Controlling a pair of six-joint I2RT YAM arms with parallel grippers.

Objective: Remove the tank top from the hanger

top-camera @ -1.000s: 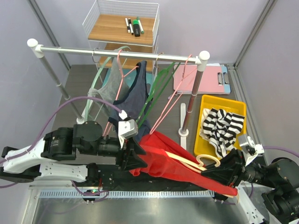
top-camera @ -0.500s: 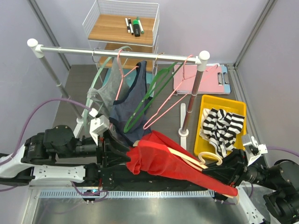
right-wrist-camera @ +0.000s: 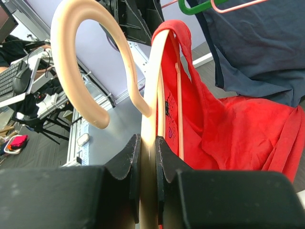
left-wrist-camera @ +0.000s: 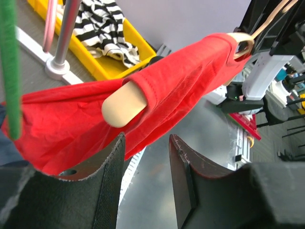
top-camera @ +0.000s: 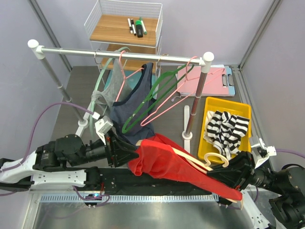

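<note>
The red tank top (top-camera: 164, 162) is on the pale wooden hanger (top-camera: 215, 155), stretched across the near edge of the desk (top-camera: 76, 81) between the two arms, with its left end higher in the overhead view and its right end running down towards the near right corner. The right gripper (top-camera: 217, 172) has its jaws clamped on the hanger's body just below the hook, as the right wrist view shows, with the hook (right-wrist-camera: 59, 47) curling up to the left and red cloth (right-wrist-camera: 228, 129) hanging off the bar beyond. The left gripper (top-camera: 127, 153) sits at the tank top's left end with its jaws apart. From the left wrist view they frame bare surface, and the rounded tip of the hanger (left-wrist-camera: 124, 102) pokes out of an opening in the red fabric (left-wrist-camera: 190, 81) just above them. Whether either jaw touches the cloth I cannot tell. Farther back, a metal rail (top-camera: 119, 52) carries a grey top (top-camera: 112, 86), a navy top (top-camera: 136, 105), a green hanger (top-camera: 159, 90) and pink hangers (top-camera: 174, 102). To the right, a yellow bin (top-camera: 228, 101) holds a black-and-white striped garment (top-camera: 226, 129), with a pink clipboard (top-camera: 209, 78) beyond it.
</note>
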